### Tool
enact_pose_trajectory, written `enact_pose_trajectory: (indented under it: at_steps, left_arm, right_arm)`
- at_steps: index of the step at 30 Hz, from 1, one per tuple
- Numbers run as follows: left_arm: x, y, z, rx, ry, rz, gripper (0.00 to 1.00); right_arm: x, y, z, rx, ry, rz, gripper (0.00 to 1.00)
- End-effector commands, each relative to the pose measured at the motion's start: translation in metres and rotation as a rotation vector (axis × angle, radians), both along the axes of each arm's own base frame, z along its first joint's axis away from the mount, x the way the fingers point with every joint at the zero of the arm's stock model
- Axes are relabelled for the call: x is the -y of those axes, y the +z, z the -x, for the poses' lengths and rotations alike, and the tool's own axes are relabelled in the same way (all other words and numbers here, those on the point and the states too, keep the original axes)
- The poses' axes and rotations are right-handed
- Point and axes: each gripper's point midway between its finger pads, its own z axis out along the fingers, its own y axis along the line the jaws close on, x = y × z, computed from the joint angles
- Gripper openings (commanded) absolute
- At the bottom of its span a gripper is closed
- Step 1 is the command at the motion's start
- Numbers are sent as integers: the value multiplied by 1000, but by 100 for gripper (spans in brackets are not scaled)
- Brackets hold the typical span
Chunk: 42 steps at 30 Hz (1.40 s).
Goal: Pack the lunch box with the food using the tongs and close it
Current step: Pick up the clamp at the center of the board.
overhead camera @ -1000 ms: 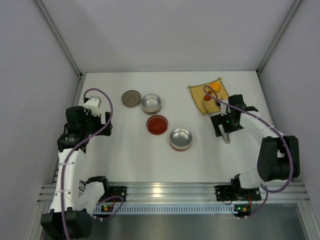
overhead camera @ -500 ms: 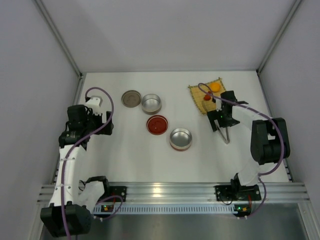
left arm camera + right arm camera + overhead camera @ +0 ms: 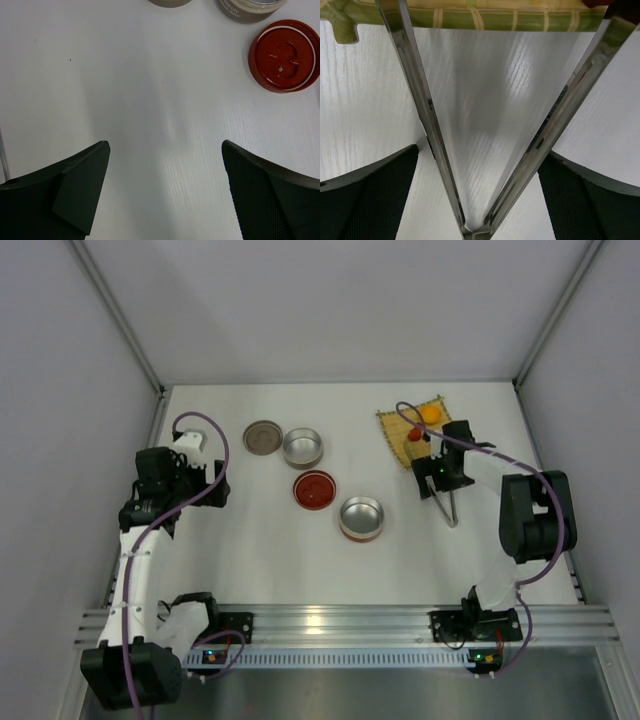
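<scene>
The slim metal tongs [image 3: 415, 90] lie on the table in a V, hinge end [image 3: 453, 521] toward me and tips reaching the bamboo mat [image 3: 415, 428]. My right gripper [image 3: 436, 478] hangs low over them, open. In the right wrist view the right gripper [image 3: 479, 152] has one finger [image 3: 370, 192] outside each tong arm, close beside it. On the mat sit the orange food piece [image 3: 430, 413] and a dark red piece [image 3: 414, 436]. The lunch box lies apart: two steel bowls [image 3: 302, 447] [image 3: 361, 517], a red lid [image 3: 314, 489] and a grey lid [image 3: 262, 436]. My left gripper [image 3: 207, 486] is open over bare table.
In the left wrist view the left gripper [image 3: 165, 144] has only white tabletop between its fingers, with the red lid [image 3: 284, 55] ahead to the right and a bowl's rim [image 3: 250, 7] at the top edge. White walls close the table in at the back and both sides.
My right gripper has shifted a little left and back, settling astride the tongs, and its elbow swung inward. The left arm edged slightly forward. Both stayed open.
</scene>
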Motion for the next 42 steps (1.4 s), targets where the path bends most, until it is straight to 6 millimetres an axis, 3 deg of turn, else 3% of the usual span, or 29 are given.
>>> enact_pose_trajectory:
  at_steps: [1,8,10,15,18,21,28,29,33,42]
  left_arm:
    - [3,13,-10,75,-19,7,98]
    - [4,13,-12,78,-26,16,99]
    - [3,12,-12,76,-20,10,98]
    - [2,13,-13,79,-17,7,99]
    - [2,14,-14,81,-15,6,98]
    - [1,15,-13,82,-13,4,98]
    - [1,18,-12,92,-8,3,98]
    - [1,18,-12,92,-4,5,99]
    - [2,20,-12,96,-5,11,98]
    - [3,22,-13,101,-5,15,98]
  right_arm:
    - [0,-1,-22,61,8,-41,98]
    - [8,-11,-28,57,-17,-60,96]
    - [9,-10,-30,69,-16,-60,92]
    - [4,-15,-25,49,-5,-84,70]
    - [3,-13,-21,46,-2,-89,66]
    - [3,-6,-19,50,-1,-102,63]
    - [7,42,-18,129,-11,-137,60]
    - [19,49,-22,147,-38,-142,60]
    - [24,72,-20,175,-39,-140,59]
    - [27,91,-21,188,-12,-118,55]
